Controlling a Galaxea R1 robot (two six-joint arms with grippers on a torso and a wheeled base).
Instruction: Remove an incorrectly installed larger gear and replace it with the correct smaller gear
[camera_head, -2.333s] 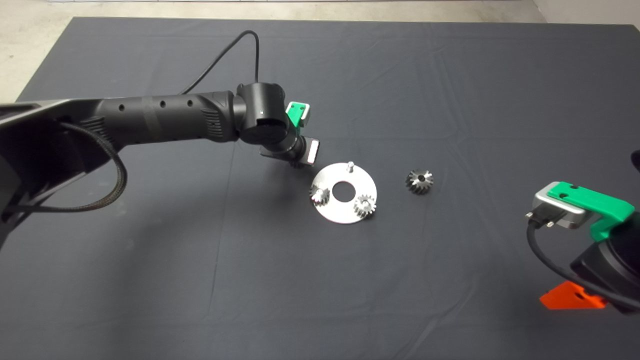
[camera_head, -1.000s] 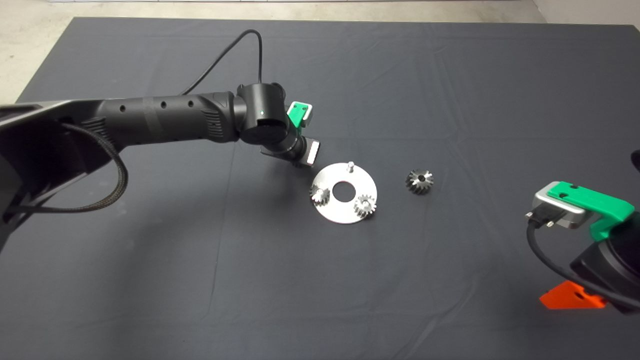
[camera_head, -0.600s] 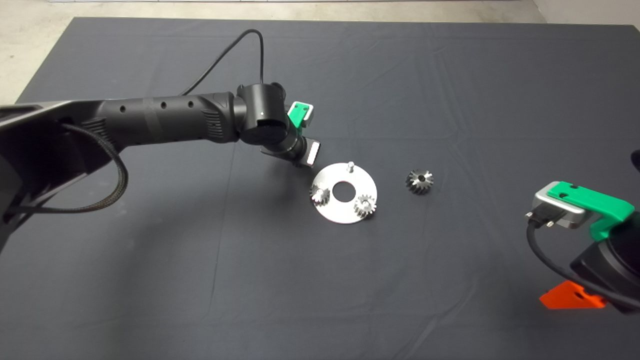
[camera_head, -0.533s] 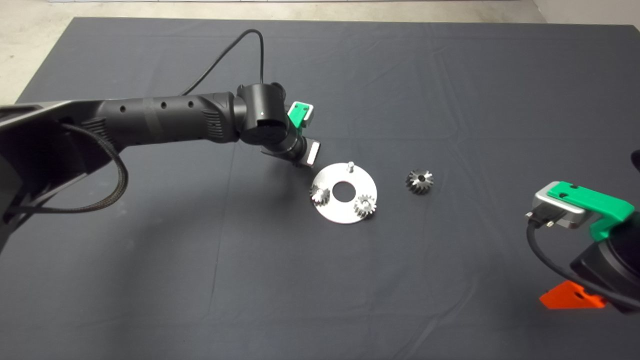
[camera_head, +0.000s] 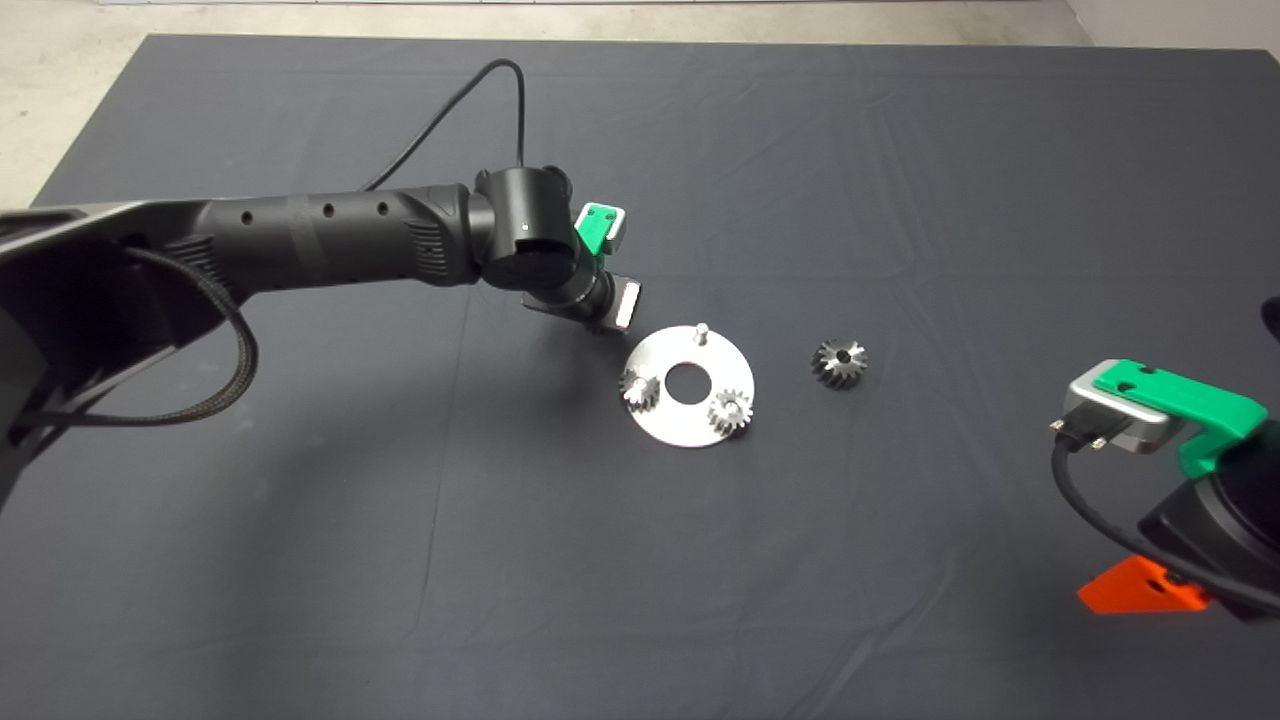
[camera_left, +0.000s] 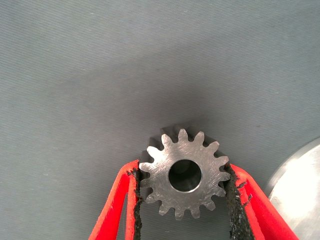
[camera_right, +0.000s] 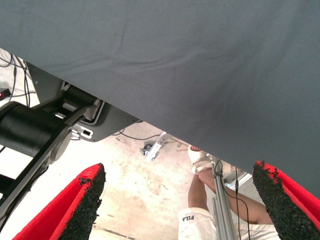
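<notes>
The smaller gear (camera_left: 184, 175) sits clamped between the two black pads (camera_left: 233, 200) of the left gripper (camera_left: 184, 210), held by its toothed rim with the flat face and round bore toward the wrist camera. It looks like solid bright steel with faint brushed marks: stiff, dense for its size and not fragile, but smooth enough to twist or slip if pinched on only a couple of tooth tips. A grip straight across the diameter, as here, seems the safest hold and leaves the bore free for a pin.

In the head view the left gripper (camera_head: 612, 300) hangs just beside the round silver plate (camera_head: 665, 420), near its bare upright pin (camera_head: 702, 330); two bright gears (camera_head: 730, 409) already sit on the plate. The larger gear (camera_head: 839, 362), darker and tapered, lies on the dark cloth mat (camera_head: 900, 150) of the worktop, apart from the plate. The right gripper (camera_head: 1150, 585) waits at the lower right edge, fingers spread wide and empty
</notes>
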